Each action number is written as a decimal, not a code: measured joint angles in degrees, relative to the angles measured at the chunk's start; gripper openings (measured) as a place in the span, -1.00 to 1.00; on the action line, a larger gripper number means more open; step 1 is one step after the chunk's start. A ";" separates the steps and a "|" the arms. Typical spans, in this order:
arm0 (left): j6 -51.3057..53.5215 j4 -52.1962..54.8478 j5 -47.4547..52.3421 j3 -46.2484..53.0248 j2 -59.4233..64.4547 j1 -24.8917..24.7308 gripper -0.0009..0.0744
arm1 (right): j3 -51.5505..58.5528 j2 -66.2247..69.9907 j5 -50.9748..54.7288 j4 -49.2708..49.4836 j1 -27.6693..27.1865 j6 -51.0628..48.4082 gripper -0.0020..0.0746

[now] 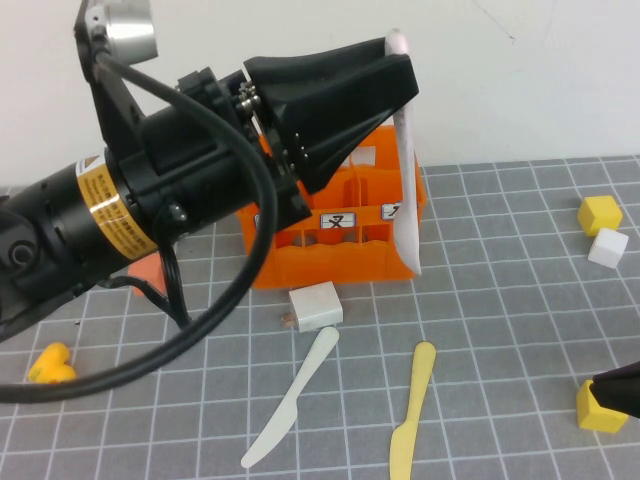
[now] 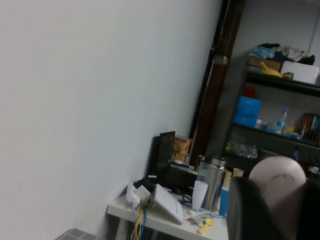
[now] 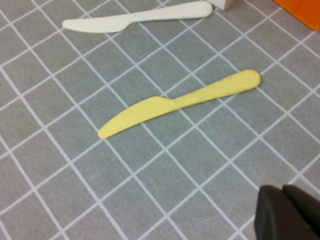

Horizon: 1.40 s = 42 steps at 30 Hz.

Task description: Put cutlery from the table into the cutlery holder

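My left gripper (image 1: 400,72) is raised above the orange slotted crate (image 1: 340,252) and is shut on the pale pink spoon (image 1: 406,180). The spoon hangs down along the crate's right end. In the left wrist view the end of the spoon's handle (image 2: 278,180) sticks out between the dark fingers (image 2: 246,212). The white knife (image 1: 295,395) and the yellow knife (image 1: 412,410) lie on the grey gridded table (image 1: 500,320) in front of the crate. Both knives show in the right wrist view, white (image 3: 140,17) and yellow (image 3: 180,100). My right gripper (image 1: 622,390) is shut and empty at the table's right front (image 3: 286,215).
A white block (image 1: 316,305) lies just before the crate. A yellow cube (image 1: 600,213) and a white cube (image 1: 607,247) sit at the right. Another yellow cube (image 1: 598,408) is beside my right gripper. A yellow object (image 1: 50,365) lies at the front left.
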 joint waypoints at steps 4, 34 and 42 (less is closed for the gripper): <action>-3.52 1.09 4.39 0.00 0.00 0.00 -0.47 | 0.00 0.00 0.56 0.00 0.00 -0.10 -0.95; -43.85 41.12 30.02 -0.66 20.02 0.00 0.21 | 0.00 0.00 0.41 0.77 0.00 -1.15 -0.95; -46.59 46.21 32.95 -3.00 19.32 -0.18 0.13 | 0.00 0.00 0.25 0.83 0.00 -1.28 -0.95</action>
